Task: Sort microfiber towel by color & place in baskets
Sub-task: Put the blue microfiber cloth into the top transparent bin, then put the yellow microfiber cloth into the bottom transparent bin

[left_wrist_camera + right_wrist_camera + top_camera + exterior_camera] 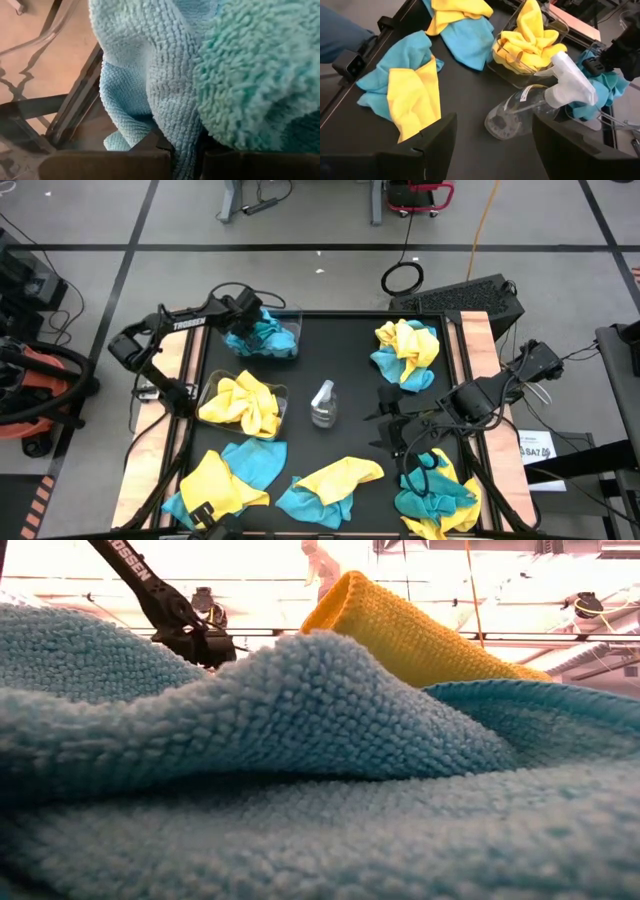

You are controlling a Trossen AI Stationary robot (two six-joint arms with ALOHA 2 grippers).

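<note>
The heap along the near edge is for later: a fuzzy yellow cloth over a teal one at seven o'clock [225, 480], a yellow-on-teal pair at six [330, 485], and a teal-and-yellow bundle at five [435, 495]. From table height, coarse teal loops [300, 740] fill the foreground with a yellow fold [400, 635] rising behind.

The right pincer [392, 420] hovers at about three o'clock with its dark fingers spread and nothing between them, facing the small clear plastic spray bottle with a white trigger head [540, 105] that stands upright at the centre of the black worktop [350, 355].

Left of centre at nine o'clock, the clear rounded plastic tub [282, 395] is heaped with crumpled yellow cloths [245, 405].

At eleven o'clock the left pincer [245, 315] is clamped on a soft teal microfiber towel [165, 85], directly over the second clear tub [290, 340], which already holds teal fabric. To finish this step well, I would lower until the cloth sags inside the walls, part the fingers fully, then lift straight up, since looped pile tends to snag on finger edges and could drag back over the rim.

A yellow-and-teal cluster [405, 355] waits at one o'clock.
</note>
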